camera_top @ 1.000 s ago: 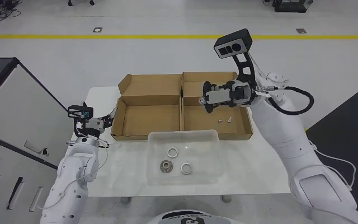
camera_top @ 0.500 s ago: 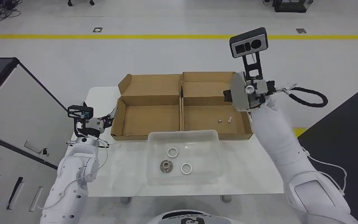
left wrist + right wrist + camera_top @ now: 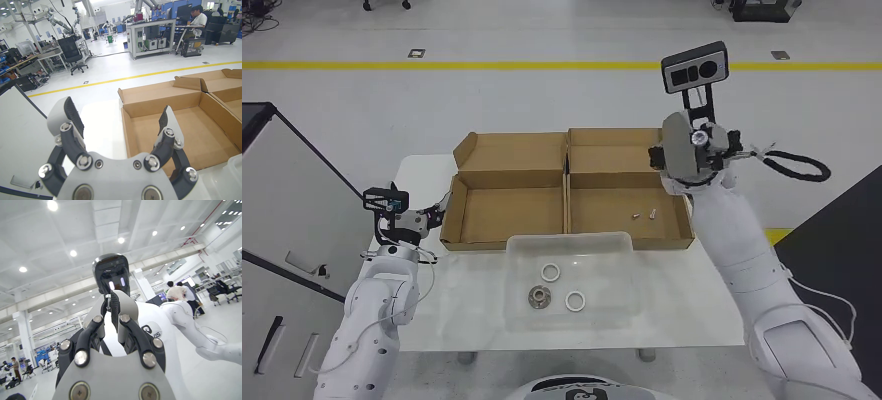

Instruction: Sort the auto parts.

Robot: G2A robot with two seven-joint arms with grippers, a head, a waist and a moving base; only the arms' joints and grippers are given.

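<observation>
Right arm is swinging up and away from the right box (image 3: 597, 215), the right gripper (image 3: 109, 300) clamping a small silvery threaded screw (image 3: 108, 303); the left gripper (image 3: 117, 105) is hovering beside the left box (image 3: 507, 215), fingers apart.

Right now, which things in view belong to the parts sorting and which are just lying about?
On the job: screw in the right gripper; two small parts in the right cardboard box; left cardboard box, empty; clear bin holding two white rings and a metal ring; left gripper, open.

Lying about: yellow floor line; office chair; small items on the floor.
</observation>
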